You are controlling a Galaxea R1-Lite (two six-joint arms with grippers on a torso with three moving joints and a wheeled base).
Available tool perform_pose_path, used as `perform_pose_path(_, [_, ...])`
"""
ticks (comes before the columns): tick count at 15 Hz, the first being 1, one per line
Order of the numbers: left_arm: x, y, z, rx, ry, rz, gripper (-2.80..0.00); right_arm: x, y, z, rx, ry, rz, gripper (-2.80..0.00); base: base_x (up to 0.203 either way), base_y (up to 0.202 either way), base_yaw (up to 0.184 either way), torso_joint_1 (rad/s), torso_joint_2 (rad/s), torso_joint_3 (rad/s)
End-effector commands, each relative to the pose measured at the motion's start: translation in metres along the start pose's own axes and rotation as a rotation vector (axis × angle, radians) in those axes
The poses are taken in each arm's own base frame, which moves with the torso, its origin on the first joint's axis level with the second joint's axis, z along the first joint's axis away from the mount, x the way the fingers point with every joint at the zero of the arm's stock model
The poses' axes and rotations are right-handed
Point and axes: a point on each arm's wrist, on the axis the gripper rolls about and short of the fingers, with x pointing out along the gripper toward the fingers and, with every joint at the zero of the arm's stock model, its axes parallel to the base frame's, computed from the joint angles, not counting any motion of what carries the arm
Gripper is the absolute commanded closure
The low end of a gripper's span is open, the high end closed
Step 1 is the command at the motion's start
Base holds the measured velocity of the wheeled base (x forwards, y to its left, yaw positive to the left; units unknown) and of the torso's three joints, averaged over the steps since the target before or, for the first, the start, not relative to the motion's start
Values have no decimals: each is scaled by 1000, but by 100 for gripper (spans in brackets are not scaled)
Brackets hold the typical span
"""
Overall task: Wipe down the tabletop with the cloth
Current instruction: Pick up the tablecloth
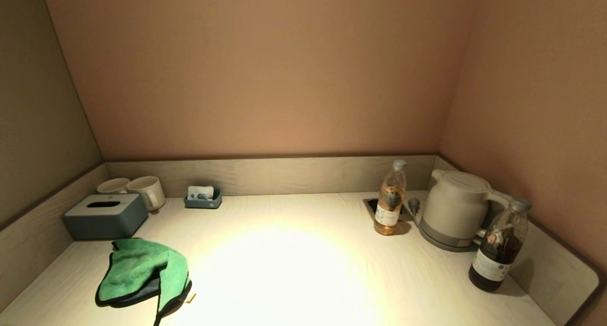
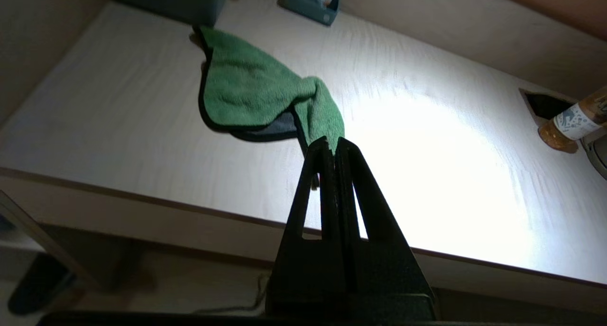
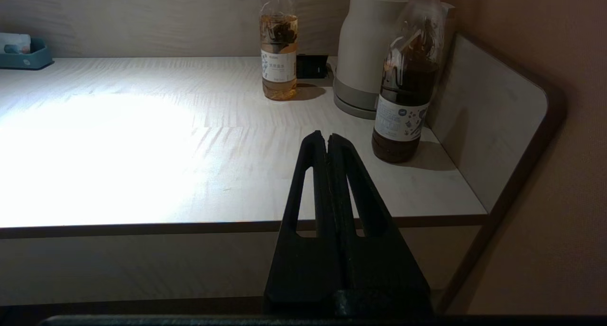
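The tabletop (image 1: 303,269) is a pale wood-grain counter closed in by a low raised rim along its back, left and right edges; only the front edge is open. The cloth (image 1: 142,274) lies crumpled near the front left corner, green with black edging, one flap folded over to show a grey underside, and its near tip reaches almost to the front edge. Just behind it, against the left rim, sits a grey-blue tissue box (image 1: 105,216), with two mugs (image 1: 135,189) in the back left corner and a small blue tray (image 1: 204,198) against the back rim.

The middle of the counter, from back rim to front edge, is bare and brightly lit. The right side is crowded: a socket cutout (image 1: 374,205), a bottle of amber liquid (image 1: 390,205) at its edge, a kettle (image 1: 453,210) in the back right corner, and a dark bottle (image 1: 498,248) close to the right rim.

The left gripper (image 2: 335,148) hangs off the front edge, outside the counter, its fingers pressed together with nothing between them, its tips overlapping the cloth's near tip in the left wrist view. The right gripper (image 3: 322,139) waits off the front edge toward the right corner, likewise clenched on nothing.
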Motion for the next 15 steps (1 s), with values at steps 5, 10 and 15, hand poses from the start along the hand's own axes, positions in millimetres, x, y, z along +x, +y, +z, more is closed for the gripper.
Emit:
perform_pose_path(5, [150,-9,30,-187,522,201,0,0,0,0,0,1,1,0,0,0,0,0,0,0])
perform_pose_path(10, [224,-5,24,-257,665,287,0,0,0,0,0,1,1,0,0,0,0,0,0,0])
perform_pose_path(15, [289,7,-4,-202,807,336,0,0,0,0,0,1,1,0,0,0,0,0,0,0])
